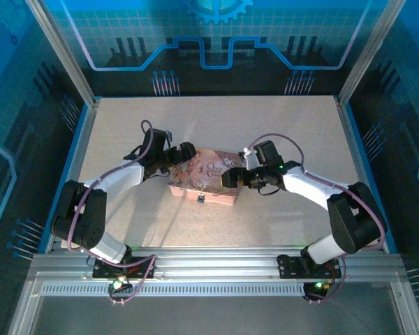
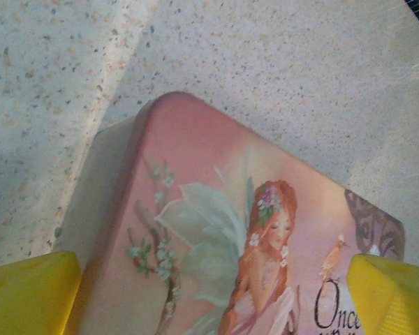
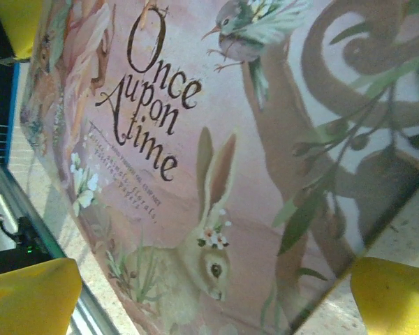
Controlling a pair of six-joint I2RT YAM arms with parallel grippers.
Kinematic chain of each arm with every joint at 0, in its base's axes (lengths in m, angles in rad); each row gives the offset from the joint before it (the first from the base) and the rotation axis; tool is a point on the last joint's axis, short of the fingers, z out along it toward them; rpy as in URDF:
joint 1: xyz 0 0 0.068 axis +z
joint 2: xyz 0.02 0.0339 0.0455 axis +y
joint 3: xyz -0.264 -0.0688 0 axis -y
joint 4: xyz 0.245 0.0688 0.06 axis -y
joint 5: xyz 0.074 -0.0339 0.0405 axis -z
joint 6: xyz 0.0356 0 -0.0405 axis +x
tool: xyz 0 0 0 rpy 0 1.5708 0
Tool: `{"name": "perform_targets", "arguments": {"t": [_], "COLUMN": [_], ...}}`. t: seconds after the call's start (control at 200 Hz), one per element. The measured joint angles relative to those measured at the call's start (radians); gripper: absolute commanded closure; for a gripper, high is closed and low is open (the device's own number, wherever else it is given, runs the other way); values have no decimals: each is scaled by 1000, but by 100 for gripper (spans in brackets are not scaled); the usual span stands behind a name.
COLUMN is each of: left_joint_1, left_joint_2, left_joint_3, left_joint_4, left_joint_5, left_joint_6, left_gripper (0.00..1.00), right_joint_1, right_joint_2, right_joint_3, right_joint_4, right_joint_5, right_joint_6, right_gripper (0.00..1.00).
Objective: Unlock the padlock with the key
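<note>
- Setting: a speckled beige table (image 1: pixel 279 139) inside a blue-lit enclosure with metal framing; both arm bases are bolted to a rail at the near edge.
- Tin (image 1: pixel 208 176): a pink rectangular box with a picture lid, lying flat at mid-table, its long side running left to right and slightly skewed.
- Padlock (image 1: pixel 200 198): a tiny dark item on the tin's near side wall, about midway along it; too small to show detail.
- Left gripper (image 1: pixel 184 160): poised at the tin's far-left corner. In the left wrist view the gripper (image 2: pixel 209 307) has its jaws spread wide, yellow fingertips (image 2: pixel 29 293) straddling the lid's fairy figure, with nothing gripped.
- Right gripper (image 1: pixel 230 179): poised at the tin's right end. In the right wrist view the gripper (image 3: pixel 209 307) also has its jaws spread wide, yellow fingertips (image 3: pixel 394 293) flanking the lid's rabbit and lettering, with nothing gripped.
- Whether either gripper touches the lid cannot be told.
</note>
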Motion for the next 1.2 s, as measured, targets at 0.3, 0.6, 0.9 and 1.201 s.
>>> {"name": "perform_targets", "arguments": {"t": [0.3, 0.6, 0.9, 1.201], "left_joint_1": [23, 15, -5, -5], "left_joint_2": [-100, -335, -425, -430], "left_joint_3": [8, -82, -172, -203], "left_joint_4": [-39, -56, -100, -109], "left_joint_5": [-9, -4, 4, 4], "left_joint_6": [43, 45, 42, 24], "left_gripper": [1, 1, 1, 1], "right_joint_1": [-126, -282, -288, -288], "right_joint_2": [-101, -35, 177, 295], "right_joint_3": [64, 227, 362, 416], "right_joint_4": [-177, -360, -492, -552], "right_joint_5": [104, 197, 325, 403], "right_joint_6": [-123, -272, -399, -470], "right_gripper": [3, 27, 35, 45]}}
